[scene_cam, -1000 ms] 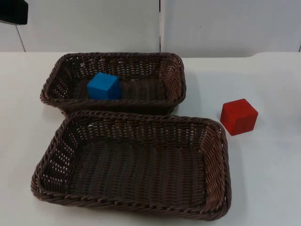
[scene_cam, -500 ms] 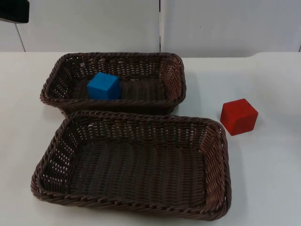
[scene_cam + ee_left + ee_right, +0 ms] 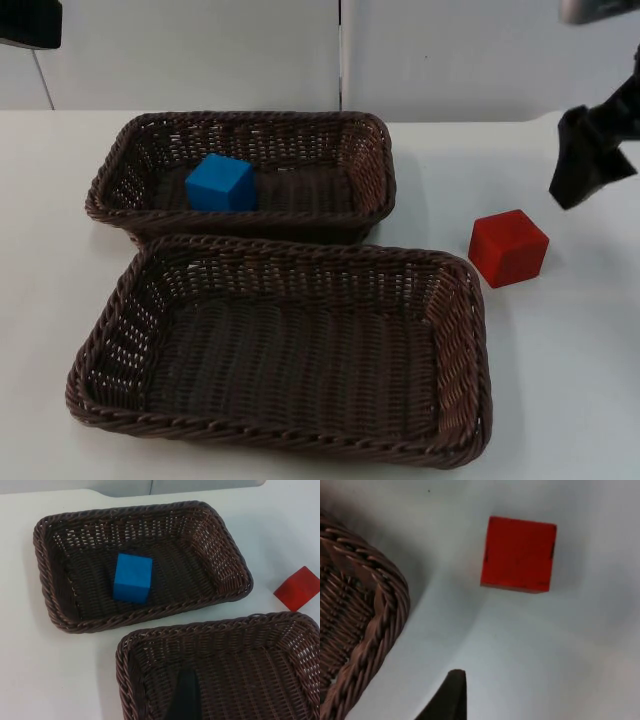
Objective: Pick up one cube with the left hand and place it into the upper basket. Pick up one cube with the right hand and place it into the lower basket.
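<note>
While cut off, the right gripper (image 3: 588, 165) hangs near the red cube (image 3: 508, 247).

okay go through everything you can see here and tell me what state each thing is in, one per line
Blue cube: resting inside the upper basket.
Red cube: on the white table, right of both baskets, not gripped.
Upper brown wicker basket: upright, holds the blue cube.
Lower brown wicker basket: upright, empty.
Right gripper: above the table, beyond the red cube, holding nothing.
</note>
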Controlling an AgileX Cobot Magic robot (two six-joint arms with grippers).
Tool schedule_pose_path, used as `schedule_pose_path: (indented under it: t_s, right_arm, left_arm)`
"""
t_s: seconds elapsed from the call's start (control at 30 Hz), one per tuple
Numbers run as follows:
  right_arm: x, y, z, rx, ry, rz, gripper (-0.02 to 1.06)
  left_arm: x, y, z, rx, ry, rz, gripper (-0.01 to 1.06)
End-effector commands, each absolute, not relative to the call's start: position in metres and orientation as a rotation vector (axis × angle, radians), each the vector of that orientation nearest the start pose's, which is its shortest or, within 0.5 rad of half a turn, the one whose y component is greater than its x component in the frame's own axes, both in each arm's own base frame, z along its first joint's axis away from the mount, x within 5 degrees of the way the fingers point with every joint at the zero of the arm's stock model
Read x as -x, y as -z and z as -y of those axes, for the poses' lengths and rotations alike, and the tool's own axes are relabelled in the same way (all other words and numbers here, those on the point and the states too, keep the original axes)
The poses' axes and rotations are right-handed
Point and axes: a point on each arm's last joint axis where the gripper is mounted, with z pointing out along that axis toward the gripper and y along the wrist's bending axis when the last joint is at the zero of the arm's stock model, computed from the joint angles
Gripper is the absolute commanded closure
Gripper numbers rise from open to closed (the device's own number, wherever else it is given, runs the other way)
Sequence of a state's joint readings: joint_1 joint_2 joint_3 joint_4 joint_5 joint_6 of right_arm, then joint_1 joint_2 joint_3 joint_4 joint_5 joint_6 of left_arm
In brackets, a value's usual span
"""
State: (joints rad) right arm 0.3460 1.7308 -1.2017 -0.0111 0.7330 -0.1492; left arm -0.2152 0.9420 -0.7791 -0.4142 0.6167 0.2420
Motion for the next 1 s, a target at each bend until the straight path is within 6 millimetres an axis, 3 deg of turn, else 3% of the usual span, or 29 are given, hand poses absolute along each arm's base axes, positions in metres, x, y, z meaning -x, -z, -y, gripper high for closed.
schedule_pose_path:
  t_s: [0.0,0.33,0.53,0.7,0.97]
  right_arm:
    - [-0.336,-0.222,-0.123,0.678,-0.057,-2.648,-0.01]
    - [-0.349,-0.212,-0.137,0.682,-0.079,-2.593,-0.01]
    - [-0.369,-0.201,-0.145,0.633,-0.085,-2.606,-0.01]
    - [-0.389,-0.181,-0.152,0.631,-0.083,-2.629,-0.01]
    - [-0.403,-0.149,-0.158,0.635,-0.078,-2.670,-0.01]
  left_arm:
    - [-0.177,-0.324,0.062,-0.248,0.454,-2.214,0.36]
    - [-0.177,-0.324,0.062,-0.242,0.465,-2.213,0.36]
    - [-0.177,-0.324,0.062,-0.243,0.464,-2.215,0.36]
    - [-0.177,-0.324,0.062,-0.243,0.464,-2.215,0.36]
    - [-0.177,-0.324,0.062,-0.243,0.464,-2.215,0.36]
